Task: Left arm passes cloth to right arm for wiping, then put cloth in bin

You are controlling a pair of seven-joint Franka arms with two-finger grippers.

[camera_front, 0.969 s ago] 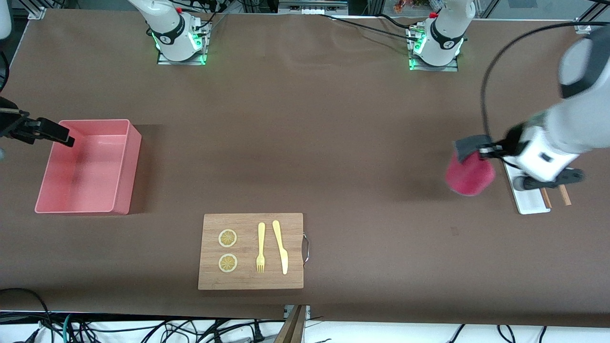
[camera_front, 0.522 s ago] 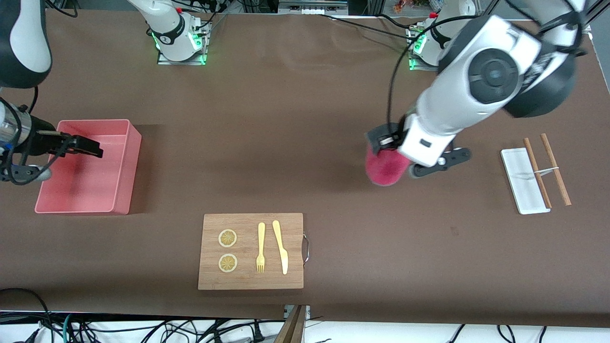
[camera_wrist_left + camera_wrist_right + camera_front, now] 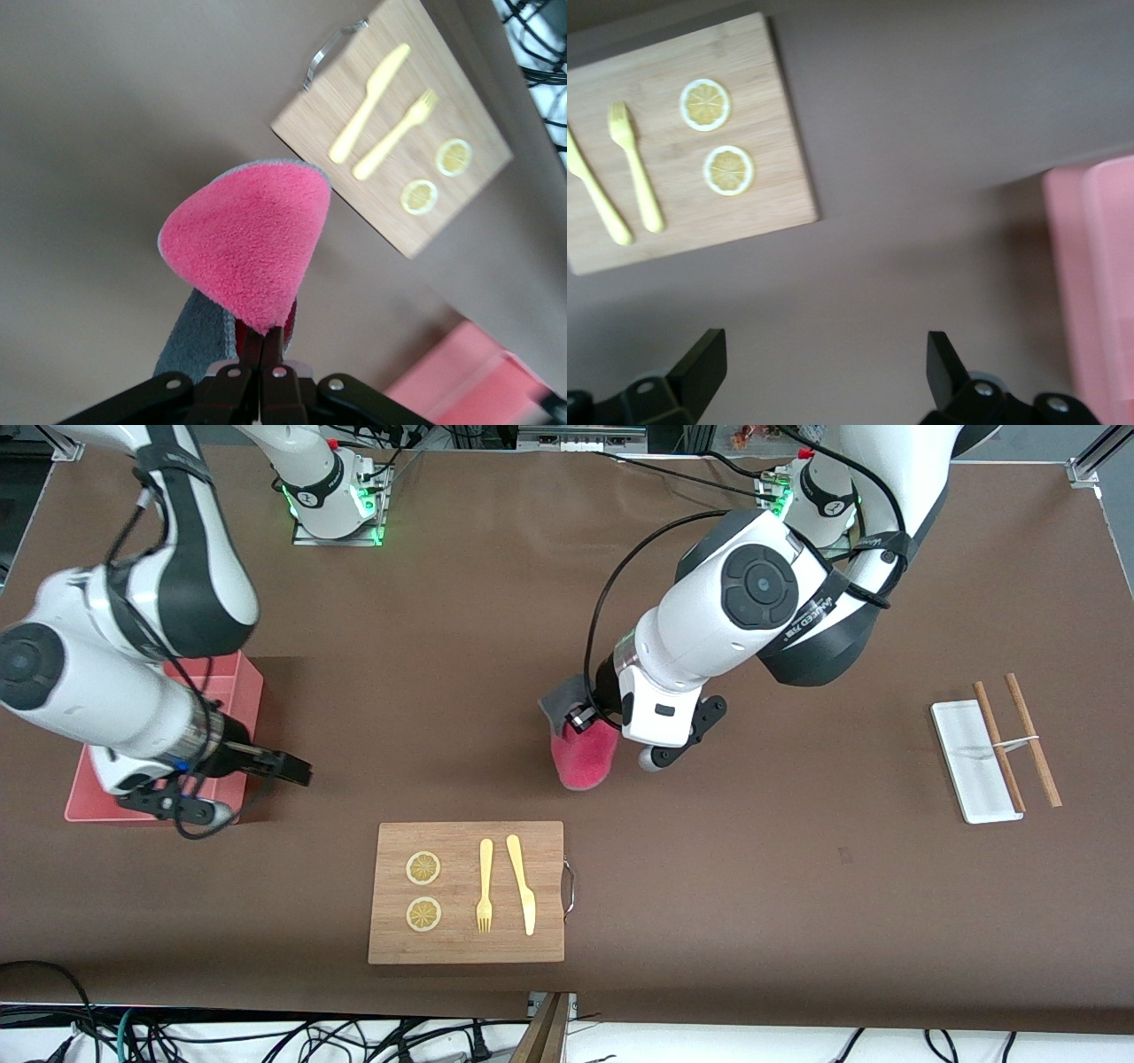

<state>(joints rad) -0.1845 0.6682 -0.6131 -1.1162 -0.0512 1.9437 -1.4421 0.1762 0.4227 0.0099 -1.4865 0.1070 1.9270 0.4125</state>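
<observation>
Carrying: the left pincer (image 3: pixel 578 716) is pinching the cloth (image 3: pixel 583 755) by one corner, its fingers pressed tight on the fabric; the cloth hangs in the air, pink face and grey reverse both showing.
Cloth position: over bare brown surface (image 3: pixel 753 886) near the middle, above a spot farther from the front camera than the cutting board (image 3: pixel 467 892).
What changed: a second ago the cloth hung near the white tray (image 3: pixel 973 761) at the left arm's end; it has since been swept toward the centre.
Right arm change: the right pincer (image 3: pixel 297 771) was over the bin (image 3: pixel 244 691) and has now swung out over bare surface just beside it, fingers spread wide and empty.
Meaning for task: both arms are converging, so the handover looks close but is not yet made; the two pincers remain well apart, and wiping and binning are still to come.
Count, cloth: one.
Count, bin: one, partly hidden under the right arm.
Count, cutting board: one, with a metal handle.
Count, lemon slices (image 3: pixel 423 868): two, on the board.
Count, cutlery: one yellow fork (image 3: pixel 485 886) and one yellow knife (image 3: pixel 523 886), side by side on the board.
Count, chopsticks (image 3: pixel 1019 737): two, one along the tray's edge, the other just off it.
</observation>
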